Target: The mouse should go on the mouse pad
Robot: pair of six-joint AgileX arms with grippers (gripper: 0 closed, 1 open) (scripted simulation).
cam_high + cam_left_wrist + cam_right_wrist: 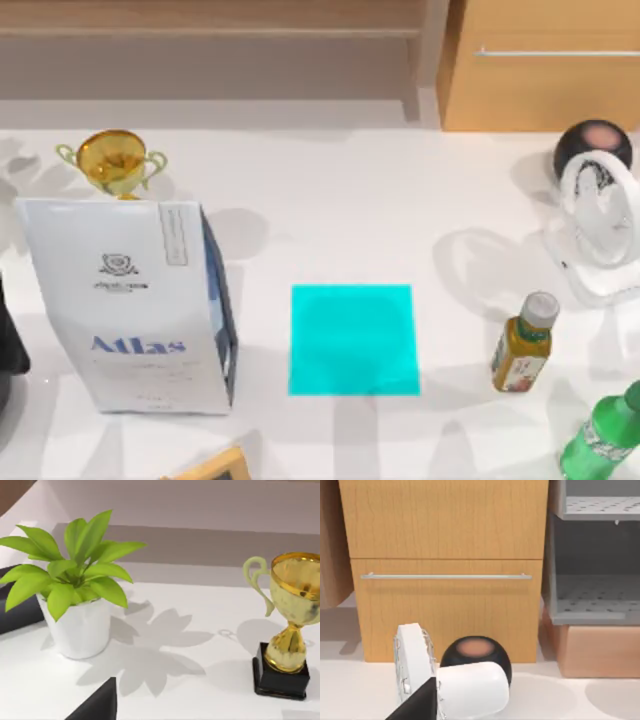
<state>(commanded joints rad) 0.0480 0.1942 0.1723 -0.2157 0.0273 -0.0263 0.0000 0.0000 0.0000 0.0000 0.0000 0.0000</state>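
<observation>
The mouse pad (354,340) is a flat cyan square lying near the table's middle, with nothing on it. The mouse is out of view. A dark part of my left gripper (97,705) shows at the edge of the left wrist view, above bare table between a potted plant (75,590) and a gold trophy (290,625). A dark part of my right gripper (417,702) shows in the right wrist view, close to a white fan (450,680) and a black round speaker (475,655).
A white "Atlas" bag (130,305) stands left of the pad, with the trophy (112,160) behind it. A yellow bottle (524,345) and a green bottle (603,430) stand right of the pad. The fan (598,225) and speaker (593,148) are at the back right, before a wooden cabinet (545,70).
</observation>
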